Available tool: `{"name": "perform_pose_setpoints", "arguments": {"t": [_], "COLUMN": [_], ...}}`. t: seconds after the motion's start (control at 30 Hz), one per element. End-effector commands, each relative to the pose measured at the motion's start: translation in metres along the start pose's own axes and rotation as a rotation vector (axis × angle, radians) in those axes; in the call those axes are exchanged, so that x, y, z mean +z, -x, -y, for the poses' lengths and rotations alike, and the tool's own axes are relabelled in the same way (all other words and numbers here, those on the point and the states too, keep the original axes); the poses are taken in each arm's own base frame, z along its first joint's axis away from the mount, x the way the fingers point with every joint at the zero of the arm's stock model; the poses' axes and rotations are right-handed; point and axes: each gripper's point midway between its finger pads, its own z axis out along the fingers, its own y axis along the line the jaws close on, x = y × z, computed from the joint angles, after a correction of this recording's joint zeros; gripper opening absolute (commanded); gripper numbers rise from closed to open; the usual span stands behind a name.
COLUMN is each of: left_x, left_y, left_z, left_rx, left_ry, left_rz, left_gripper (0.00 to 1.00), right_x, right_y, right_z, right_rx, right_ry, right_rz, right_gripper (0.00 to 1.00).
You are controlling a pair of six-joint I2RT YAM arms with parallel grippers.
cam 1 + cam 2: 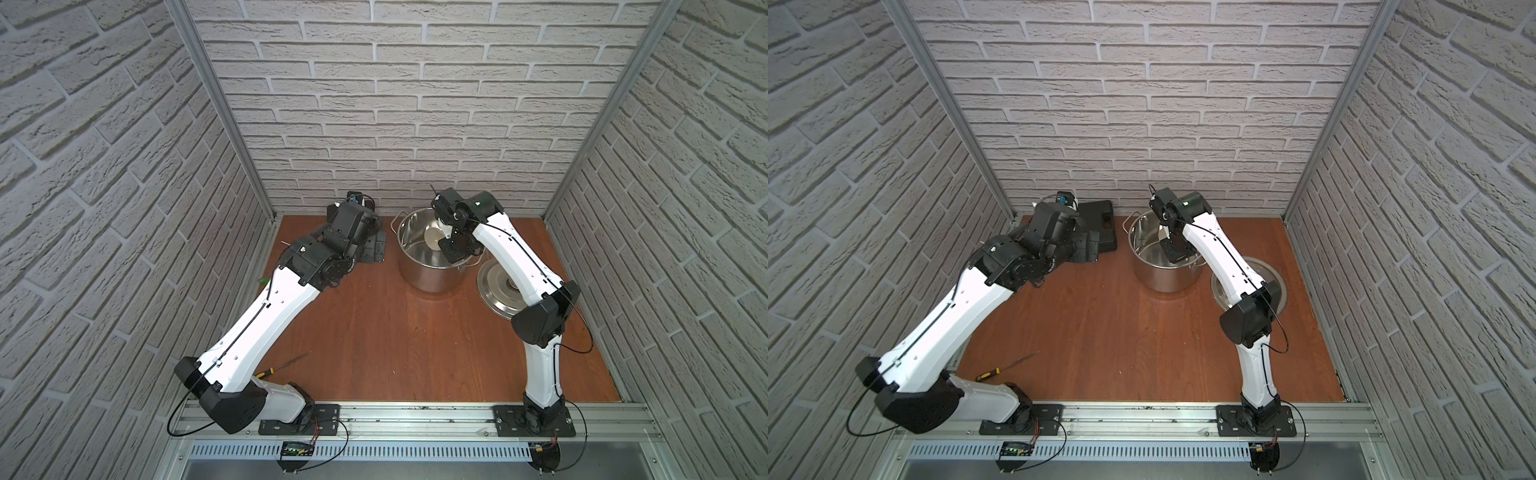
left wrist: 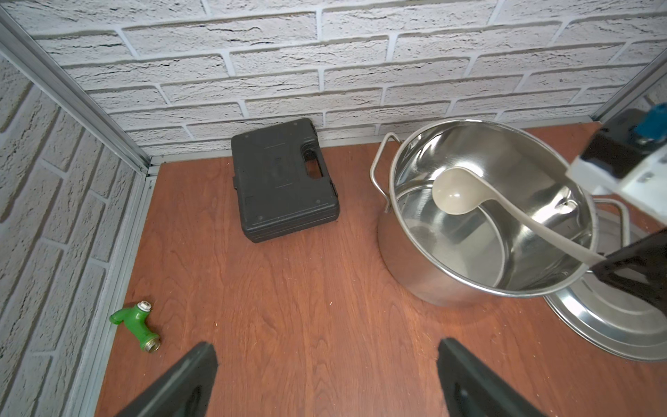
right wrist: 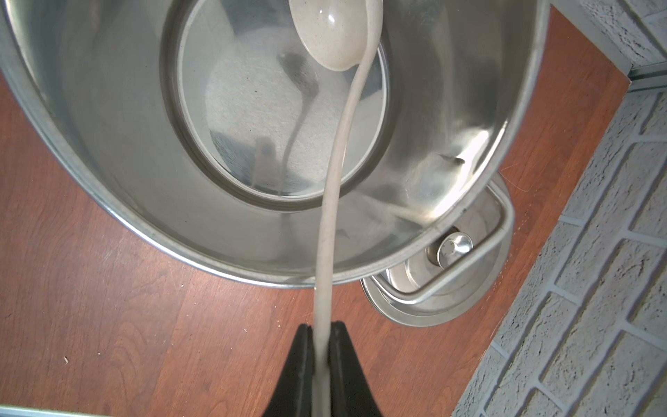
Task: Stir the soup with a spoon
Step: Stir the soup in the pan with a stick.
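Right now my right end effector (image 3: 321, 330) is clamping the slim handle of the cream ladle (image 3: 334, 173), whose bowl is hanging inside the open stainless stockpot (image 3: 108, 108), over its bare shiny bottom. My left end effector (image 2: 326, 344) is hovering empty, jaws spread wide, above the worktop (image 2: 288, 289) near a black tool case (image 2: 285, 180). The steel lid (image 2: 613, 325) is lying just beside the pot.
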Motion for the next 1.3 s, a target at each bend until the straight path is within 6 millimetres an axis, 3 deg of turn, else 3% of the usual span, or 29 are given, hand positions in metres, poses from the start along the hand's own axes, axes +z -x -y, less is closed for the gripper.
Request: {"name": "perform_pose_setpoints", "arguments": {"t": [0.0, 0.2, 0.23, 0.33, 0.57, 0.77, 0.93, 1.1, 1.27], "left_x": [-0.002, 0.0, 0.001, 0.001, 0.005, 0.003, 0.001, -0.001, -0.002], "left_y": [0.005, 0.003, 0.003, 0.005, 0.006, 0.002, -0.002, -0.003, -0.005], "left_z": [0.003, 0.003, 0.003, 0.005, 0.01, 0.009, 0.006, 0.004, 0.003], "left_rx": [-0.042, -0.057, -0.058, -0.062, -0.071, -0.088, -0.097, -0.102, -0.108], "left_ry": [-0.021, -0.02, -0.02, -0.027, -0.044, -0.048, -0.045, -0.045, -0.045], "left_rz": [0.042, 0.047, 0.048, 0.054, 0.055, 0.051, 0.049, 0.052, 0.05], "left_gripper": [0.98, 0.98, 0.98, 0.98, 0.98, 0.98, 0.98, 0.98, 0.98], "right_x": [-0.015, -0.018, -0.027, -0.03, -0.03, -0.024, -0.017, -0.005, -0.006], "right_y": [0.0, -0.024, -0.029, -0.042, -0.057, -0.044, -0.019, 0.005, 0.011], "right_z": [-0.016, -0.021, -0.018, -0.01, 0.015, 0.037, 0.042, 0.028, 0.005], "right_rx": [-0.045, -0.059, -0.049, -0.039, 0.003, 0.041, 0.059, 0.048, 0.01], "right_ry": [0.015, 0.015, 0.017, -0.006, -0.071, -0.124, -0.14, -0.092, -0.047], "right_rz": [0.033, -0.01, 0.013, 0.012, -0.006, 0.003, 0.013, 0.014, 0.023], "right_gripper": [0.02, 0.02, 0.02, 0.02, 0.02, 0.02, 0.02, 0.02, 0.02]}}
